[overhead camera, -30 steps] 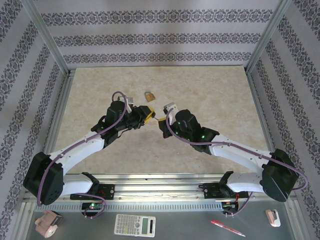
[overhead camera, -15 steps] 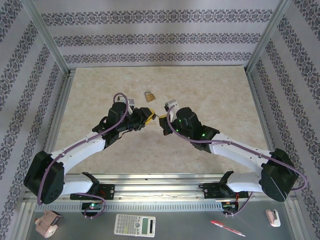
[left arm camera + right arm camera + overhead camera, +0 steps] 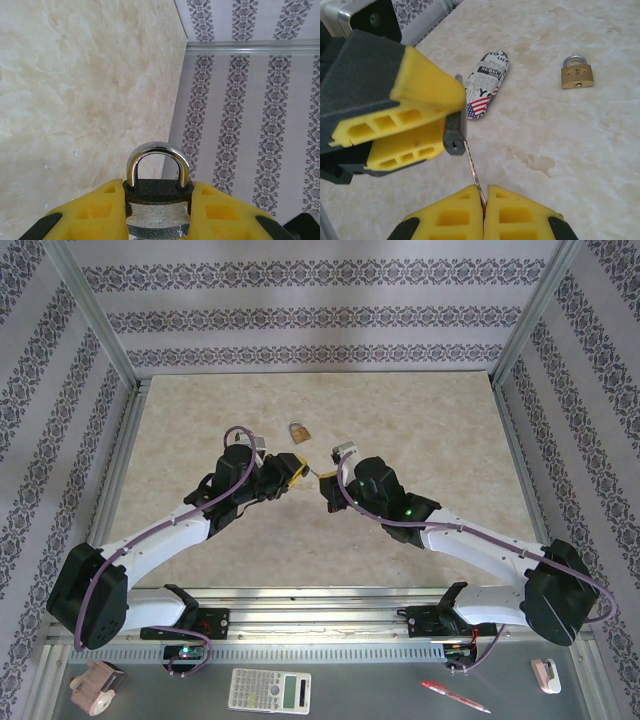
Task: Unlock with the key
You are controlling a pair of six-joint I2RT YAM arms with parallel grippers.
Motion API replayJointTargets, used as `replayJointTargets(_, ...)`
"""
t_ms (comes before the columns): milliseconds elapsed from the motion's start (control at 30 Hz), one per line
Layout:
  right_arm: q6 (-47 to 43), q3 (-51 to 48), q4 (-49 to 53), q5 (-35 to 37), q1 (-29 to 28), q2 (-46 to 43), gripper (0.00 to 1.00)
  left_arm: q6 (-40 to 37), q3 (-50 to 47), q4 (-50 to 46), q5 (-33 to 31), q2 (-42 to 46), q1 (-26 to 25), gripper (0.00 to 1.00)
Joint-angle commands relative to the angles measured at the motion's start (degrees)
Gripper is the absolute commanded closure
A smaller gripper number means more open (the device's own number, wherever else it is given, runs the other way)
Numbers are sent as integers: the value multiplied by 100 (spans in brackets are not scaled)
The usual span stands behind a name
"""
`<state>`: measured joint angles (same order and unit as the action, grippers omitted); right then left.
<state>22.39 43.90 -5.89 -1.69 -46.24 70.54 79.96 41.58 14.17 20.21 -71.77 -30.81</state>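
Note:
My left gripper (image 3: 158, 210) is shut on a small dark-grey padlock (image 3: 158, 192), whose chrome shackle (image 3: 157, 150) sticks up closed between the yellow fingers. In the right wrist view the padlock's base (image 3: 454, 142) with its keyhole faces my right gripper (image 3: 484, 197). That gripper is shut on the head of the thin pale key (image 3: 471, 165). The key's tip touches the right edge of the padlock's base, beside the keyhole. From above, the left gripper (image 3: 296, 468) and the right gripper (image 3: 325, 476) meet nose to nose over the middle of the table.
A brass padlock (image 3: 298, 432) lies on the marble table (image 3: 420, 430) just behind the grippers. A newsprint-patterned oblong object (image 3: 485, 82) lies under the left fingers (image 3: 420, 95). A calculator (image 3: 269, 690) and a red pen (image 3: 455, 697) sit on the near ledge.
The right gripper has shifted slightly away from the left one, and the right wrist has crept a little toward the back. Both grips are unchanged.

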Motion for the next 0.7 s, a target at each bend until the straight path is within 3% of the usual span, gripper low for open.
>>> replayJointTargets(0, 182, -140, -177, -157, -5, -93, 100, -27, -79, 68, -236, 207, -64, 100)
replayJointTargets(667, 248, 88, -343, -195, -149, 274, 100, -7, -143, 173, -244, 266, -84, 100)
